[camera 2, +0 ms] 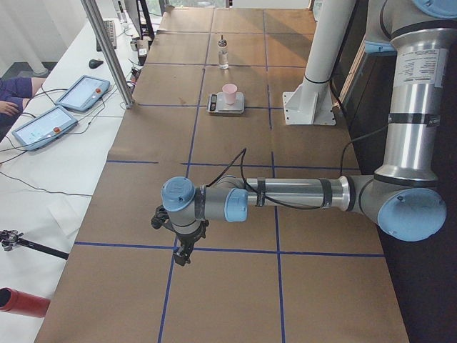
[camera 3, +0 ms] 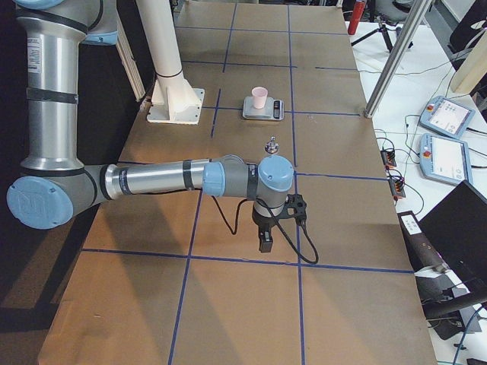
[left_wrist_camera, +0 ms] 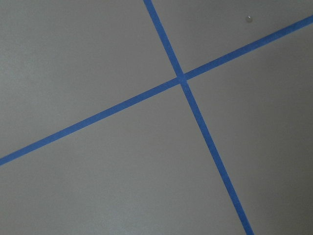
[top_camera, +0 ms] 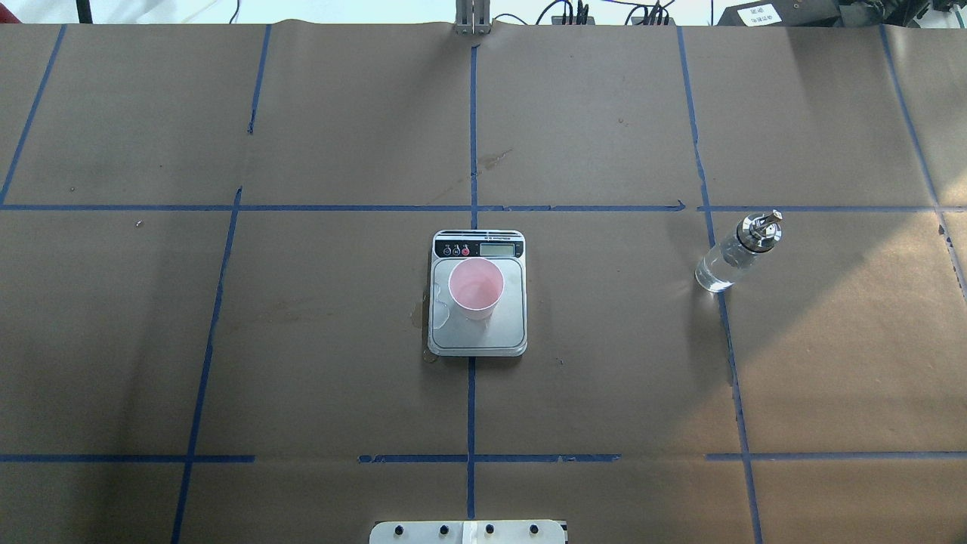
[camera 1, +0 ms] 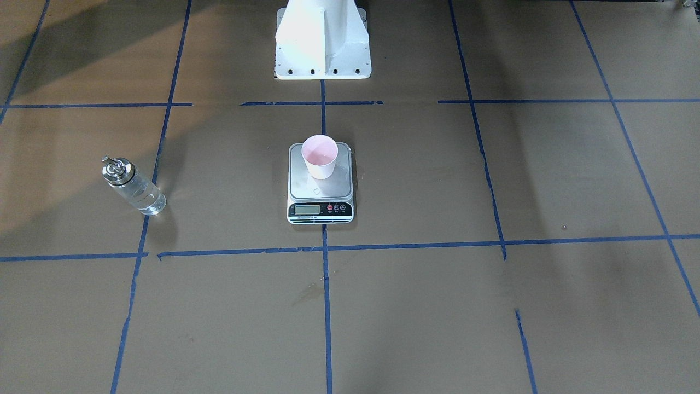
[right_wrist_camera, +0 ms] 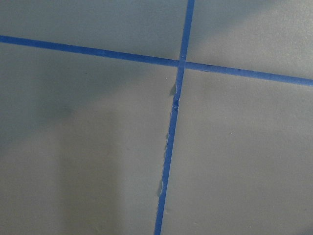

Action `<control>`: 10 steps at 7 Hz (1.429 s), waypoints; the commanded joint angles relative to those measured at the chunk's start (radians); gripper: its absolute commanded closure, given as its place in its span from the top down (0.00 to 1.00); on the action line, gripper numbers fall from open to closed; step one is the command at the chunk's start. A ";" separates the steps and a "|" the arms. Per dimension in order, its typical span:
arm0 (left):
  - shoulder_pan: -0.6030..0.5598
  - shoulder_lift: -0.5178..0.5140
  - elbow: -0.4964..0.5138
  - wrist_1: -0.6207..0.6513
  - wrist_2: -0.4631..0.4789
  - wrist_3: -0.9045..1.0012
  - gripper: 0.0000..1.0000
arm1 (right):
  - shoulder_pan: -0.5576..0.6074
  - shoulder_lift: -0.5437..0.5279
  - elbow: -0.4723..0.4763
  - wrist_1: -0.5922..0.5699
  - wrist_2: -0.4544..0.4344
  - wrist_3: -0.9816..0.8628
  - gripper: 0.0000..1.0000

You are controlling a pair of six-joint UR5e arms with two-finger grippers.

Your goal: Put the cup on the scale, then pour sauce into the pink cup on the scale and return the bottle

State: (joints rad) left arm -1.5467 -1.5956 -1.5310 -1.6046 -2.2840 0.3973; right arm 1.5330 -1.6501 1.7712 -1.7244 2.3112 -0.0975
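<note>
Two arms idle: left pincer [camera 2: 182, 251] and right pincer [camera 3: 265, 242] hang toward opposite ends of the table [top_camera: 302, 363], clenched or released we cannot tell. Cup [top_camera: 476, 289] sits upright on the scale [top_camera: 500, 334] mid-table for weighing; bottle [top_camera: 731, 257] stands toward the right edge — returned, we reckon.

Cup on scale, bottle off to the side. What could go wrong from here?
The cup stands loose on the scale; a nudge while pouring could tip it. The bottle is tall, narrow glass, so a grasp may slip or topple it. A dark stain beside the scale hints at spillage.
</note>
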 commanded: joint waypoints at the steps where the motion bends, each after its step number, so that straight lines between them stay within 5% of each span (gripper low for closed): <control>1: -0.001 -0.006 -0.001 0.002 0.001 0.000 1.00 | 0.048 0.010 -0.051 0.002 0.048 -0.001 1.00; 4: -0.004 -0.007 -0.003 0.000 0.003 0.000 1.00 | 0.055 0.010 -0.068 0.035 0.050 -0.002 1.00; 6: -0.004 -0.007 -0.003 0.000 0.003 -0.030 1.00 | 0.056 0.012 -0.165 0.179 0.053 0.007 1.00; 10: -0.004 -0.018 -0.057 -0.064 -0.005 -0.319 1.00 | 0.056 0.012 -0.159 0.180 0.056 0.039 1.00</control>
State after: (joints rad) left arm -1.5508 -1.6116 -1.5817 -1.6388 -2.2859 0.1452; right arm 1.5892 -1.6384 1.6097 -1.5455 2.3657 -0.0800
